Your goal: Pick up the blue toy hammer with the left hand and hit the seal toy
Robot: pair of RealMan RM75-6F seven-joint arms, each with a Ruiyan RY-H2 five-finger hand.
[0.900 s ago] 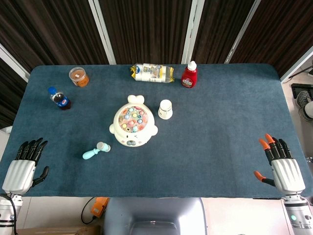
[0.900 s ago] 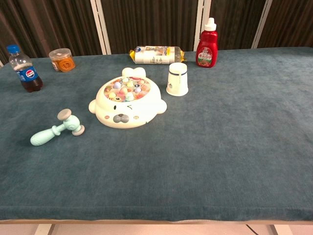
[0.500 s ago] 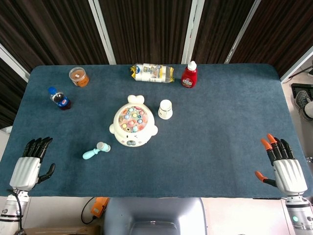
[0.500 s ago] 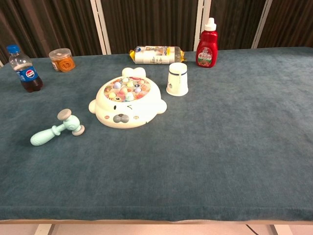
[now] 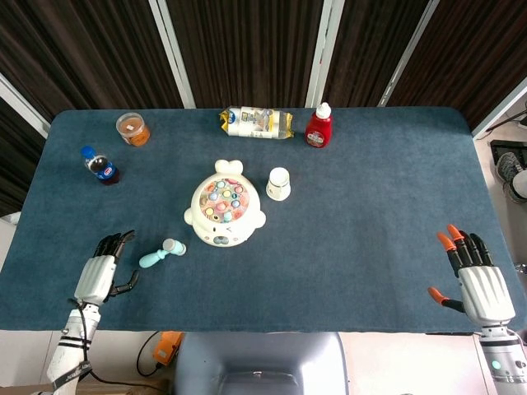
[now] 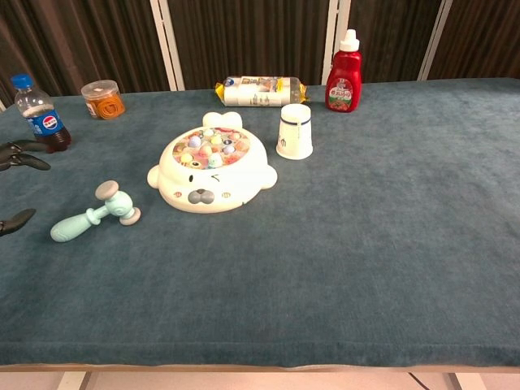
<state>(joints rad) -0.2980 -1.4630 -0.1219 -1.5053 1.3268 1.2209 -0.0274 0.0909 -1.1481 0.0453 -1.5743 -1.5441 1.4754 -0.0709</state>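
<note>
The pale blue toy hammer [image 5: 161, 253] [image 6: 93, 213] lies flat on the blue cloth, its grey-faced head toward the seal. The white seal toy [image 5: 224, 215] [image 6: 211, 171] with coloured pegs sits just right of it, mid-table. My left hand [image 5: 102, 271] hovers over the front left of the table, a short way left of the hammer's handle, fingers spread and holding nothing; only its dark fingertips [image 6: 18, 156] show at the chest view's left edge. My right hand [image 5: 475, 276] stays at the front right edge, spread and empty.
A cola bottle [image 5: 100, 164] and an orange-lidded jar [image 5: 132, 129] stand at the back left. A snack packet [image 5: 256, 123], a red ketchup bottle [image 5: 319, 126] and a white cup [image 5: 278, 183] sit behind and right of the seal.
My left hand has moved rightward from the table's left edge toward the hammer and now shows in the chest view. The right hand has barely shifted.
</note>
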